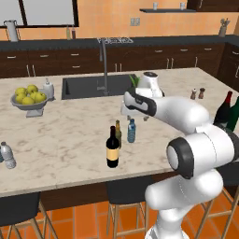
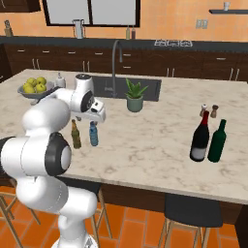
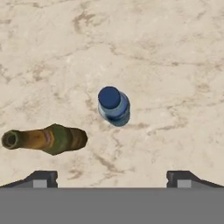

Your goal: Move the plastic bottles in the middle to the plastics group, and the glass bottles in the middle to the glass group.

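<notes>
Gripper [image 3: 112, 179]: held wide open above the counter [image 1: 70, 140], nothing between the fingertips, which are seen far apart at the bottom of the hand view.

Blue bottle [image 3: 113, 105]: upright on the counter, seen cap-on from above; it is placed below the hand and slightly ahead of the line joining the fingertips, roughly centred between them.

Long axis: vertical, pointing up toward the hand, so a straight descent is judged to bring the fingers to either side of the body once the hand is shifted a little forward.

Beer bottle [image 3: 48, 139]: upright just beside the blue bottle, apart from it, nearer one fingertip; it is judged the main thing that could be knocked on the way down.

Wine bottle [image 1: 112, 148]: upright near the counter's front edge, close to the other two middle bottles.

Plastics group: a clear bottle [image 1: 7, 155] is stood far along the counter, well apart.

Glass group: a red-topped bottle [image 2: 200, 138] and a green bottle [image 2: 217, 142] are stood side by side, far to the other side.

Step in hand: judged to be alignment over the blue bottle, not yet gripped.
</notes>
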Controlling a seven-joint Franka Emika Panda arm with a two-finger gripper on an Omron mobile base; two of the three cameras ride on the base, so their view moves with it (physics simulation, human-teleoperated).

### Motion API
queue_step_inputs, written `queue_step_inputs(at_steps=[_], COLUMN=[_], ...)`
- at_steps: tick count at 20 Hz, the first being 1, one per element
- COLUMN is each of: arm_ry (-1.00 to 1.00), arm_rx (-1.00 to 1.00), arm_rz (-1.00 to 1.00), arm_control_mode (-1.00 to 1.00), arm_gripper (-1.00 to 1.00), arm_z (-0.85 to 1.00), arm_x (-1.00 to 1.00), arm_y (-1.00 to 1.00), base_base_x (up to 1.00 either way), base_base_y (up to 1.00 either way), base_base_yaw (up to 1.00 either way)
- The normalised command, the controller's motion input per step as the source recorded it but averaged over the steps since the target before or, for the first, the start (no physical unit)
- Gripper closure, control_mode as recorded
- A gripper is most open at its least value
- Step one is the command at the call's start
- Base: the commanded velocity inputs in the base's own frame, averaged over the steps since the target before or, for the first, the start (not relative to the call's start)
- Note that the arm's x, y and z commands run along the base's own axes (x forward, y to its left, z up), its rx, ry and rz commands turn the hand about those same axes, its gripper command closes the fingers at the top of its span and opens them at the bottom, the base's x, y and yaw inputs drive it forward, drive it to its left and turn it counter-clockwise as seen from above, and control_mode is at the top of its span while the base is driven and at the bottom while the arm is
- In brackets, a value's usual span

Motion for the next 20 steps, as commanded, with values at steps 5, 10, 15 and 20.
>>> queue_step_inputs(at_steps=[5,10,15,20], arm_ry=[0.04,0.05,0.07,0.08], arm_rx=[-0.02,-0.03,0.0,0.0], arm_rz=[-0.07,-0.06,-0.05,-0.03], arm_control_mode=[-1.0,-1.0,-1.0,-1.0], arm_gripper=[-1.0,-1.0,-1.0,-1.0], arm_z=[-0.24,-0.25,-0.27,-0.24], arm_x=[0.26,0.31,0.35,0.34], arm_y=[0.0,0.0,0.0,0.0], base_base_x=[0.0,0.0,0.0,0.0], base_base_y=[0.0,0.0,0.0,0.0], base_base_yaw=[0.0,0.0,0.0,0.0])
